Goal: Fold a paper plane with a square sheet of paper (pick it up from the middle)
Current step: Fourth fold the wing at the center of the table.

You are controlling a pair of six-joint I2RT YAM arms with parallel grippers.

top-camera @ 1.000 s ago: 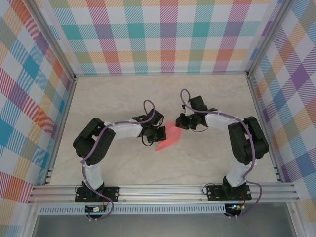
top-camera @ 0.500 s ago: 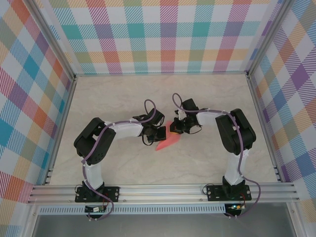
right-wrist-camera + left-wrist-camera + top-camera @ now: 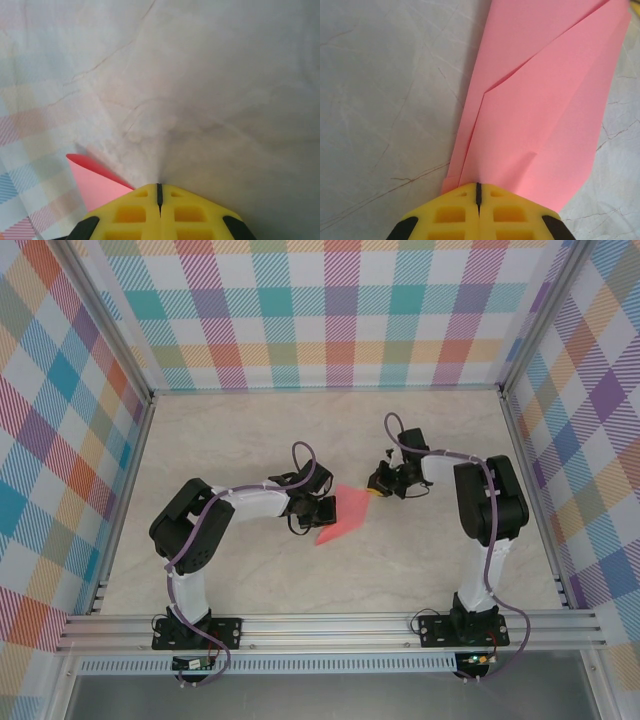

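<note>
hold one end, work the other: creasing the pink sheet

the thin salmon-pink sheet of paper (image 3: 343, 512), already folded into a long shape with slanted flaps, lies near the middle of the pale marbled table top (image 3: 250, 440), between the two arms. the left gripper (image 3: 322, 512) has its yellow fingers (image 3: 450, 215) pressed together, and the edge of a paper flap meets them just left of their seam, so it looks clamped on the near end of the sheet. the right gripper (image 3: 377, 481) is closed on nothing and hangs just beside the far corner, which pokes in at the lower left of its wrist view.

the step appears to be setting the next fold. to do it well, the left clamp should not slacken or twist, since it is the only anchor. the right tips should come in low at the free corner and stroke along the crease toward the clamp, pressing down rather than sideways, so the thin layers neither slip apart nor buckle
</note>
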